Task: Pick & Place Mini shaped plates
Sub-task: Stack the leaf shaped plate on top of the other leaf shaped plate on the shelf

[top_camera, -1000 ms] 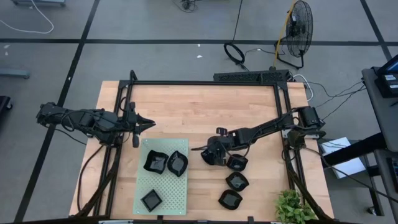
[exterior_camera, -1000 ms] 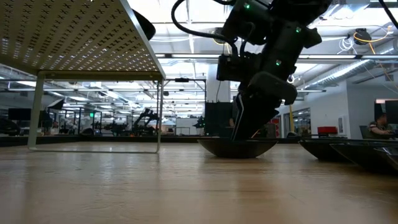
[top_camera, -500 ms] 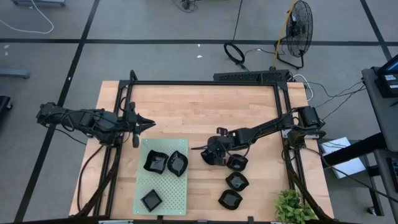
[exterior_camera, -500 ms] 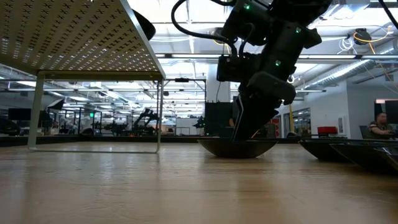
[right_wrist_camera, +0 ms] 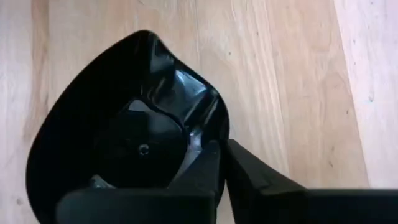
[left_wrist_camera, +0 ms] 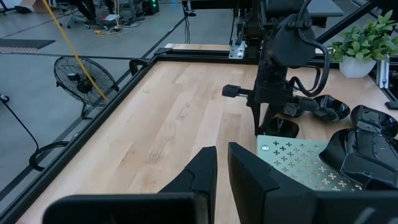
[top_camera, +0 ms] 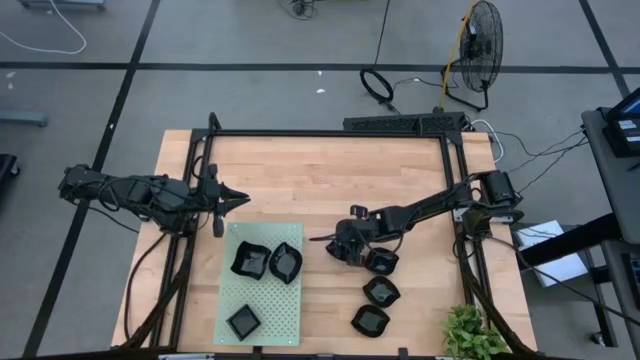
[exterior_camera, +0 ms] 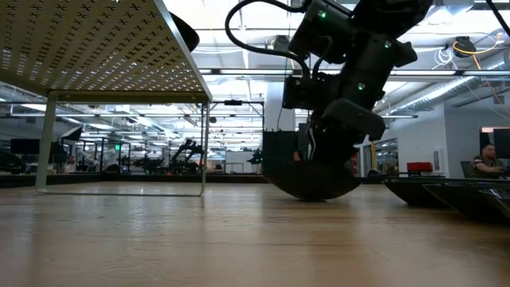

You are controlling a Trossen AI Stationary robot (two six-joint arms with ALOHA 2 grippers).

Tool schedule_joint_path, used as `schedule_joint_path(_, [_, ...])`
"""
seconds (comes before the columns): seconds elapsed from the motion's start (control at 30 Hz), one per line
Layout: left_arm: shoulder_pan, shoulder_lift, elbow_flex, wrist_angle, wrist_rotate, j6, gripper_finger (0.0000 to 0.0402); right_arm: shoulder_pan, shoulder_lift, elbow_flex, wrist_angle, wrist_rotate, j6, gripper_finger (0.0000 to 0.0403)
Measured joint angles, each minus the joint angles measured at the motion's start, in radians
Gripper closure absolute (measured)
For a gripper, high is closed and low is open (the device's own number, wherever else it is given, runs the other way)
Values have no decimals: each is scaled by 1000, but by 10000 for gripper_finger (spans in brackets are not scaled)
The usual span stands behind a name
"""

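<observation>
Right pincer point(top_camera: 345, 250) near worktop point(top_camera: 320, 170) centre, clamped on rim of one mini shaped plate point(right_wrist_camera: 124, 155), plate tilted with one edge raised off the wood. Three more plates point(top_camera: 380, 290) in a column toward 5 o'clock. Three plates on green perforated mat point(top_camera: 262, 300) at 7 o'clock. Left pincer point(top_camera: 232, 198) at 9 o'clock edge, fingers nearly together, holding nothing.

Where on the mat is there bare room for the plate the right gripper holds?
The green mat is crowded along its far edge by two plates; a third sits near-left. Its near-right part is bare. The right gripper holds its plate beside the mat.
</observation>
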Motion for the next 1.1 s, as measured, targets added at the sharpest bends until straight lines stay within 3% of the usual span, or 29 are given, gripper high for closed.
schedule_joint_path(0.33, [0,0,0,0,0,0,355,3,-28,-18,46,1,-76,401])
schedule_joint_path(0.6, [0,0,0,0,0,0,355,2,-161,-20,59,15,-161,402])
schedule_joint_path(0.9, [0,0,0,0,0,0,355,10,-238,-19,352,184,-337,402])
schedule_joint_path(1.1, [0,0,0,18,-4,52,355,-14,-182,-18,646,194,-445,402])
